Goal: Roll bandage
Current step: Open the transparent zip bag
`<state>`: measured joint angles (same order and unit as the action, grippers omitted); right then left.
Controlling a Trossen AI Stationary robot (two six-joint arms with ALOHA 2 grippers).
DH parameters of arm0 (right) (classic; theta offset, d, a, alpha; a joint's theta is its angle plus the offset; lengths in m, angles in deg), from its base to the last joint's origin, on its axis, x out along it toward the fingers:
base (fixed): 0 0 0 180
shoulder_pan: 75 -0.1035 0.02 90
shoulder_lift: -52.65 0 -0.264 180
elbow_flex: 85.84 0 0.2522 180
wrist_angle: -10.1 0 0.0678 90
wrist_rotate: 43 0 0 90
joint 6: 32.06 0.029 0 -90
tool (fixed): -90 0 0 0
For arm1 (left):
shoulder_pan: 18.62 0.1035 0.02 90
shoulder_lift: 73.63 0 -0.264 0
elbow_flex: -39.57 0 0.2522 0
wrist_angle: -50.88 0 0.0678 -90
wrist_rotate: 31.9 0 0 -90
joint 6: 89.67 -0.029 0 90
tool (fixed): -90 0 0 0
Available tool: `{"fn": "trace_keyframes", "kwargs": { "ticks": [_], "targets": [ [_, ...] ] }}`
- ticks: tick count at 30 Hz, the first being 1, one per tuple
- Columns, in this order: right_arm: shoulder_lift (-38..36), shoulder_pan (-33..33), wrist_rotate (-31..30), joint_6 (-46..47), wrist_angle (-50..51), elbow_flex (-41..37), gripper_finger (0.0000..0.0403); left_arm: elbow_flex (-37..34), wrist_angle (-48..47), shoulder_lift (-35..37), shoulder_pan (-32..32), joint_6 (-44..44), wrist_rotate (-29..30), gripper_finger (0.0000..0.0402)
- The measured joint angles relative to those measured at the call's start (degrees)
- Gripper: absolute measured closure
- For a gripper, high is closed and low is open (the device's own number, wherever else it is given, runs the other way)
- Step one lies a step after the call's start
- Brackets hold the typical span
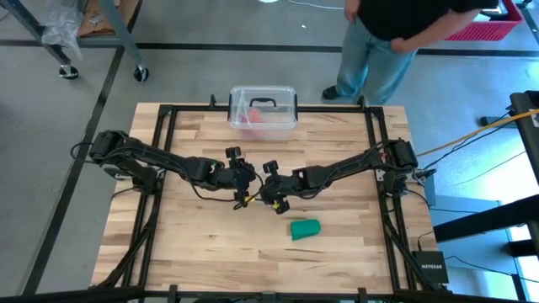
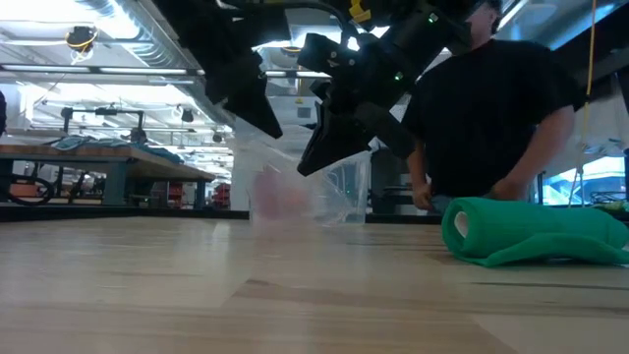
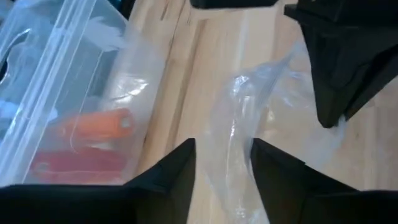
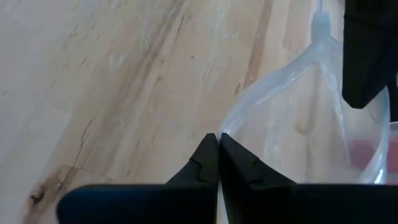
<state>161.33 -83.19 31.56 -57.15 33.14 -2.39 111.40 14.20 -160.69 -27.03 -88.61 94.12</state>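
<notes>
The clear plastic box [image 1: 264, 109] at the table's [image 1: 194, 244] far edge, middle, serves as the landmark.

Left gripper [image 1: 244, 187]: positioned on the near side of the box, slightly left of its centre, raised above the tabletop. In the left wrist view its fingers [image 3: 171, 180] stand apart, with the clear plastic wrapper [image 3: 242, 124] lying in the gap between them; whether they press on the film cannot be told.

Right gripper [image 1: 268, 192]: just beside the left gripper, on the near side of the box, also raised. Its fingers [image 4: 208, 165] are pressed together at the edge of the wrapper; whether film is pinched between the tips cannot be told.

The wood to the left of the box and along the near edge is bare and open. A black frame runs along the table's sides.

Bandage [image 1: 306, 229]: lies on the tabletop nearer than the box and to its right, apart from both grippers. It is solid green, partly rolled, the roll end [image 2: 458, 228] showing a spiral with a loose tail [image 2: 560, 241] beside it.

A person [image 1: 396, 34] stands beyond the far edge, right of the box.
</notes>
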Motion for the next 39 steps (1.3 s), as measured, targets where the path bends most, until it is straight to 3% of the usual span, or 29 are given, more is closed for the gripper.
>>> {"fn": "trace_keyframes", "kwargs": {
  "ticks": [8, 12, 17, 22, 28, 31, 34, 39],
  "targets": [
    [0.0, 0.0, 0.0, 0.0, 0.0, 0.0, 0.0398, 0.0, 0.7, 0.0, 1.0, -1.5, -5.7, 0.0391],
    [0.0, 0.0, 0.0, 0.0, -0.7, 0.0, 0.0398, 0.0, 4.2, 0.0, 1.8, 0.0, -5.6, 0.0395],
    [0.7, 0.0, 0.7, -0.1, -4.9, 0.1, 0.0398, 0.0, 6.1, 0.0, 3.3, 5.8, -1.3, 0.0398],
    [1.4, 0.0, 1.8, -0.4, -1.6, 0.0, 0.0398, -0.1, 3.9, 0.1, 2.7, 3.4, -6.1, 0.0398],
    [1.4, -0.1, -7.6, 1.9, 2.6, 0.0, 0.0398, -0.1, 1.1, 0.3, 1.3, 1.3, -5.9, 0.0399],
    [1.4, 0.0, -7.0, 6.0, 1.8, 0.0, 0.0392, -0.1, 2.9, 0.3, 1.6, 1.6, -5.8, 0.0400],
    [1.4, -0.1, -4.6, 8.5, 0.3, 0.0, 0.0364, -0.1, 2.9, 0.3, 1.6, 1.6, -5.7, 0.0399],
    [1.2, -0.1, -2.2, 9.7, 0.9, 0.0, 0.0283, -0.1, 2.9, 0.3, 1.6, 1.7, -5.8, 0.0400]
  ]
}}
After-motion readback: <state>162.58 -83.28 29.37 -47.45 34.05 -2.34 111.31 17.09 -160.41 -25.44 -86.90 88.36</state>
